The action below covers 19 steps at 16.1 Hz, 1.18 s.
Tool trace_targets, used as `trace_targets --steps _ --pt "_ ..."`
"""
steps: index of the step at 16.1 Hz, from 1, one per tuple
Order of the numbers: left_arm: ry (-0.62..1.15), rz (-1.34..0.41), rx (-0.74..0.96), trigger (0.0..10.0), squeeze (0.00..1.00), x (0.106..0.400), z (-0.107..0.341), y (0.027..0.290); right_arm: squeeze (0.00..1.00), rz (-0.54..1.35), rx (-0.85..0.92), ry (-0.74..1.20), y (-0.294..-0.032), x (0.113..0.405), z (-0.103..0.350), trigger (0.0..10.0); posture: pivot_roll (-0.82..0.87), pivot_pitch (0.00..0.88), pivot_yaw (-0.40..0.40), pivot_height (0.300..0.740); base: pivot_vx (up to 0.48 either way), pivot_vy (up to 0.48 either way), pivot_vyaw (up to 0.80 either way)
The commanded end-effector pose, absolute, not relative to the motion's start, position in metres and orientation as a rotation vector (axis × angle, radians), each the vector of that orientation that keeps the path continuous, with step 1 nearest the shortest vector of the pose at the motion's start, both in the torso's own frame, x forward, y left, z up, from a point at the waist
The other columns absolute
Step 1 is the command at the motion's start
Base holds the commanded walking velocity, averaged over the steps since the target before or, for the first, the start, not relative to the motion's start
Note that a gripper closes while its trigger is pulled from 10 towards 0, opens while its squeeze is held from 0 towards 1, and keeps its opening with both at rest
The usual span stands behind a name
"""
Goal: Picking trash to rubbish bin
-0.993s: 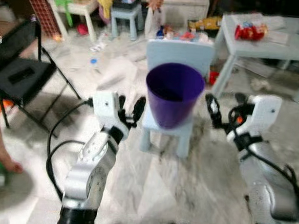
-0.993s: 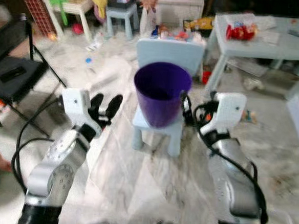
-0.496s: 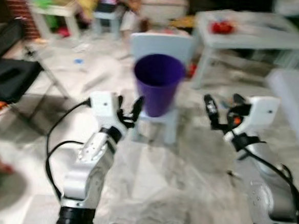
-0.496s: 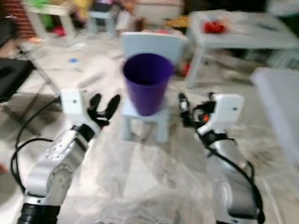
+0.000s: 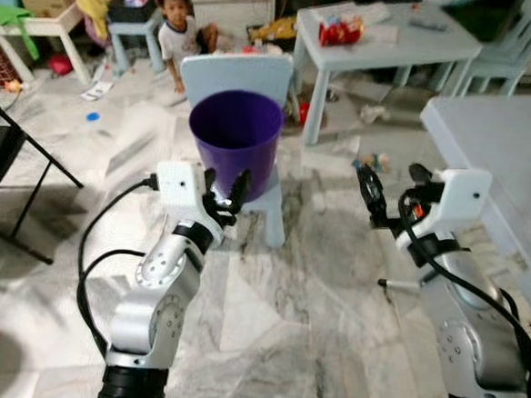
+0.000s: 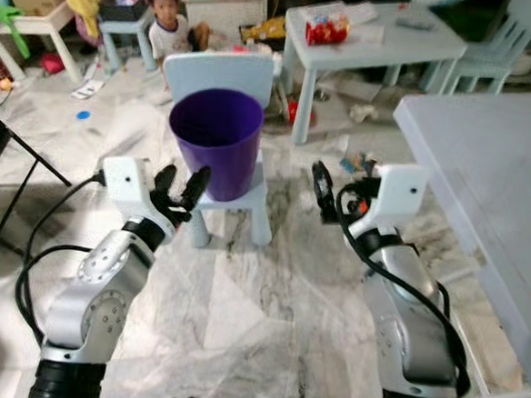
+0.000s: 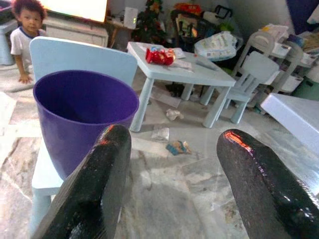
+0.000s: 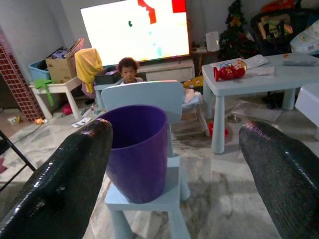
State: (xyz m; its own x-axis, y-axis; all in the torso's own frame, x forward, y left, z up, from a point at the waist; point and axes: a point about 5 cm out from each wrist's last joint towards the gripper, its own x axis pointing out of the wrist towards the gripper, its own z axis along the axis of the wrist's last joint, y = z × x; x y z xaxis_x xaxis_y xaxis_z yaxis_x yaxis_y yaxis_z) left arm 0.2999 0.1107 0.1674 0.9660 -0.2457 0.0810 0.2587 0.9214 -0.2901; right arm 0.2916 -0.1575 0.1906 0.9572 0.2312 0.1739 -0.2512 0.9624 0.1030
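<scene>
Both grippers' fingers are spread apart and hold nothing. At centre-left of the left eye view, the left gripper (image 5: 226,189) hovers just in front of the purple rubbish bin (image 5: 234,140), which stands upright on the seat of a small pale-blue chair (image 5: 270,202) in the upper middle of the frame. At centre-right the right gripper (image 5: 392,188) hangs above the marble floor (image 5: 286,301). Scraps of trash (image 5: 371,160) lie below the pale-blue table (image 5: 386,45) at upper right. A child (image 5: 176,21) sits behind the chair.

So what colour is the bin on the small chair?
Purple bin, clearest in the right wrist view.
</scene>
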Motion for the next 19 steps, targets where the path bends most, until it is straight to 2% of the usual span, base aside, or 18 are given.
trace_targets --steps 1,19 --pt "-0.047 -0.260 -0.305 10.0 0.00 0.3007 0.1679 0.1124 0.57 0.252 0.123 -0.166 -0.1565 0.2907 0.1922 10.0 -0.06 0.149 0.037 0.740 0.000 0.000 -0.80" --pt "-0.044 -0.271 -0.314 10.0 0.00 0.3000 0.1677 0.1120 0.58 0.247 0.123 -0.165 -0.1566 0.2893 0.1917 10.0 -0.06 0.156 0.041 0.740 0.029 0.000 -0.80"
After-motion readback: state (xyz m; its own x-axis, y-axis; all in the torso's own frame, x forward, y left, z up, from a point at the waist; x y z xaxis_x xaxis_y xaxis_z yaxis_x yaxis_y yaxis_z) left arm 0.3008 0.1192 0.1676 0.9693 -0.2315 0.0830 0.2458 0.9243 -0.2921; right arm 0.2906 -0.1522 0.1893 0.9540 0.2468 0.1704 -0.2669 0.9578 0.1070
